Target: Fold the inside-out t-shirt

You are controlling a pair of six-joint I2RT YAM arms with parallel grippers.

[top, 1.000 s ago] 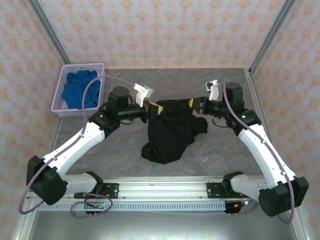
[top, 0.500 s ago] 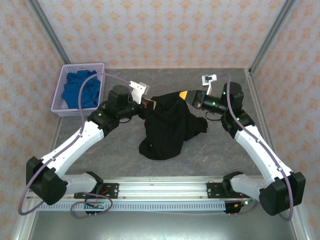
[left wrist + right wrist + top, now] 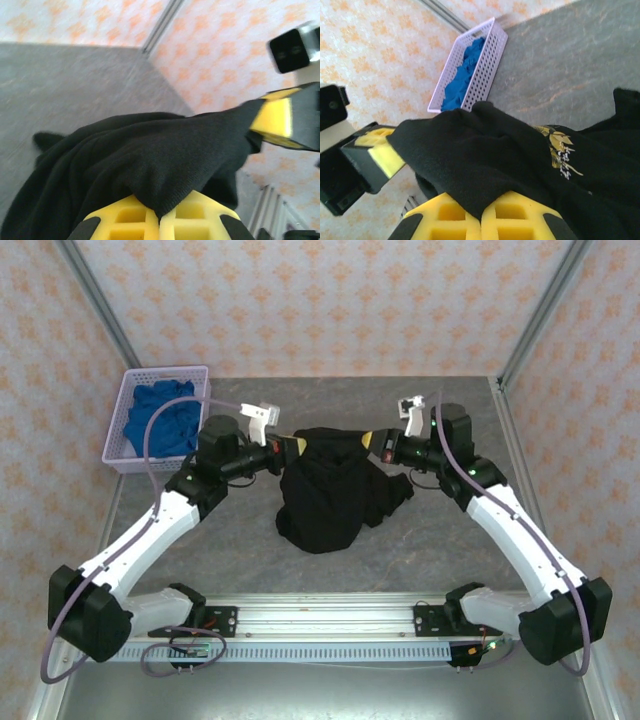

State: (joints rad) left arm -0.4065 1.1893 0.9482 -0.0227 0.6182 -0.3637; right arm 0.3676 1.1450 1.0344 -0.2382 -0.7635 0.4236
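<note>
Over mottled table (image 3: 450,540), left end effector (image 3: 293,447) and right end effector (image 3: 372,440) pinch limp t-shirt (image 3: 330,495).

My black t-shirt (image 3: 330,495) hangs by its top edge, pinched at either end by my left gripper (image 3: 294,446) and right gripper (image 3: 371,440); the rest sags in a rumpled heap on the table (image 3: 450,540), a small gold-white print (image 3: 561,151) showing.

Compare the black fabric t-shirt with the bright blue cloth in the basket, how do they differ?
The black fabric t-shirt hangs stretched between the left gripper and right gripper; the bright blue cloth lies bunched in the lavender plastic basket, touched by neither gripper. The t-shirt carries a small printed graphic; the blue cloth looks plain. Both are soft, crumpled fabric.
</note>
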